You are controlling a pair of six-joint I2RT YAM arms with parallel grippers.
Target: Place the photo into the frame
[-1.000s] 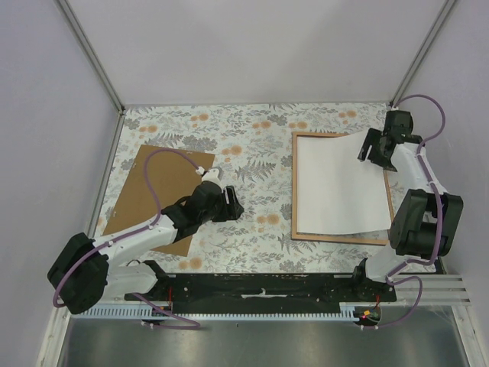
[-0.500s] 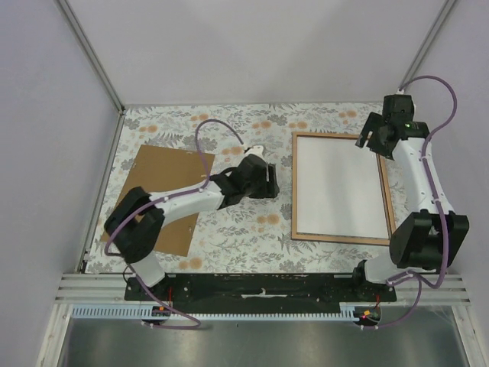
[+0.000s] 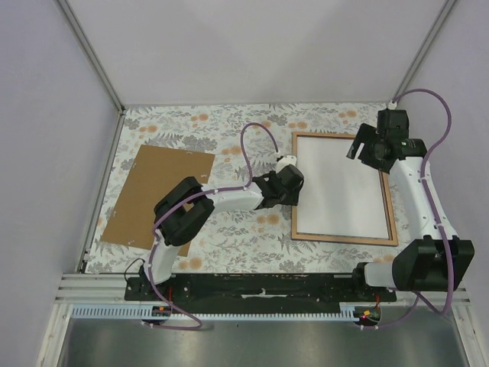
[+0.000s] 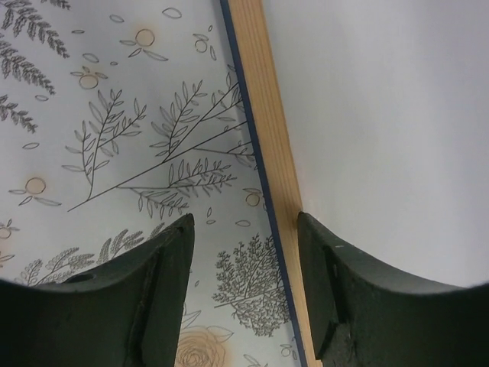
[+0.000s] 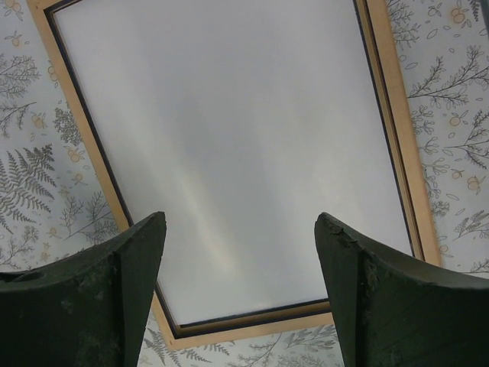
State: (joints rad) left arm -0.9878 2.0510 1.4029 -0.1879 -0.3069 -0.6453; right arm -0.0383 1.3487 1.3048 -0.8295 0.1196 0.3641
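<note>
The frame (image 3: 344, 238) lies back-up on the right of the table, its light wood rail (image 4: 267, 130) edged in dark blue. The photo (image 3: 340, 187) rests flat inside it with its plain white reverse (image 5: 229, 115) up. My left gripper (image 3: 296, 183) is at the frame's left rail, open; in the left wrist view one of its fingers (image 4: 164, 290) is over the cloth and the other over the rail and photo edge. My right gripper (image 3: 359, 145) hangs open above the frame's far right corner, holding nothing. The frame's rail (image 5: 397, 115) runs round the sheet in the right wrist view.
A brown fibreboard backing panel (image 3: 157, 195) lies flat on the left of the floral tablecloth (image 3: 229, 130). Purple walls and metal corner posts close in the table at the back and sides.
The right gripper has let go of the photo's far right corner; the sheet now lies flat in the frame. The left arm has swung right from the brown panel to the frame's left rail.
</note>
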